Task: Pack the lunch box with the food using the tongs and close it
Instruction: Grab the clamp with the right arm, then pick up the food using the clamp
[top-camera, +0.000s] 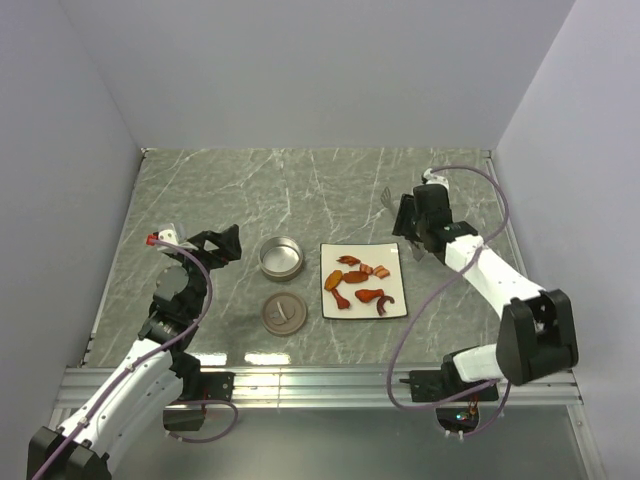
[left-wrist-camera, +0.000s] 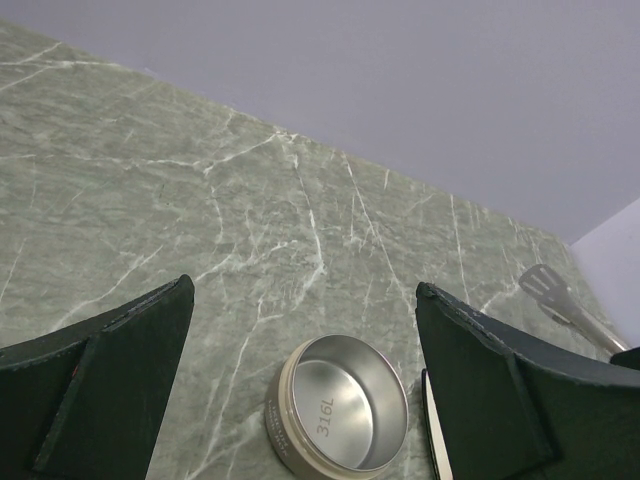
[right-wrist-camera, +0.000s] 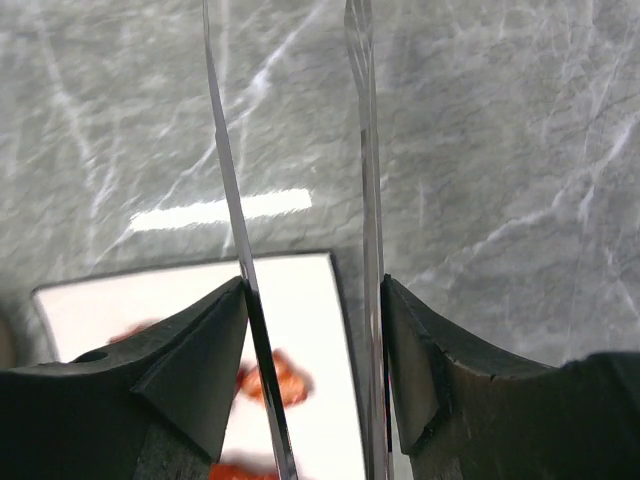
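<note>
Left to right: my left gripper (top-camera: 222, 244) hangs with its jaws spread wide at the 9 o'clock side of the lunch box (top-camera: 281, 257), an open silver tin upright on the marble table (top-camera: 250, 190). The lid (top-camera: 283, 312) lies flat at the tin's 6 o'clock, apart from it. The food (top-camera: 356, 278) sits on a white plate (top-camera: 398, 262) at the tin's 3 o'clock. At the plate's 1 o'clock, my right gripper (right-wrist-camera: 315, 290) pinches the tongs (right-wrist-camera: 228, 170), one thin arm against each finger, the two arms not touching.
</note>
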